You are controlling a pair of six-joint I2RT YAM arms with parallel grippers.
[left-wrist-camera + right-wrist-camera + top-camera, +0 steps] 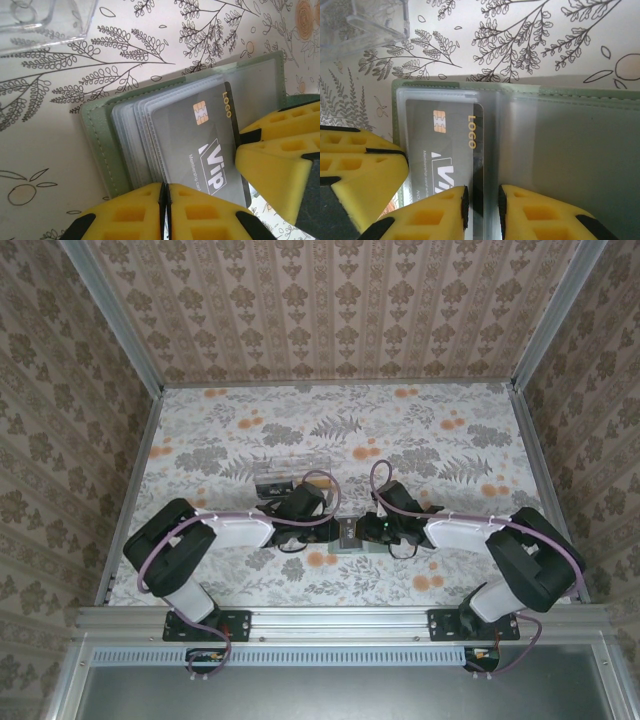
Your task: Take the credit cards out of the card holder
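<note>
yellow fingers of the left claw [166, 194], left wrist view: pads pressed together along one thin seam, clamped on the near edge of the card holder [97, 135] where its clear sleeves [131, 140] end. yellow fingers of the right claw [483, 196], right wrist view: narrow gap, still open around the long edge of a credit card [445, 145] and the sleeve about it.

left wrist view, particulars: sleeves fanned in a stack off the green panel. card on top, dark grey, gold chip, "logo" in gold, "vip" in white. right claw at the right, open at the card's far edge. clear box [40, 20] at upper left, apart from the holder.

right wrist view, particulars: holder lying open, second panel flat under a cloudy clear pocket, green border. left claw at lower left, just beside the card.

top view, particulars: left arm [235, 530] and right arm [465, 532] bent low from their bases at the near edge, forearms pointed inward at each other. claws meet over the holder, midway across the bench [420, 430], towards its near side. clear box just behind the left claw. purple cable [318, 480] looped over each wrist.

card holder, description: small, flat, grey-green, matte, bifold.
</note>
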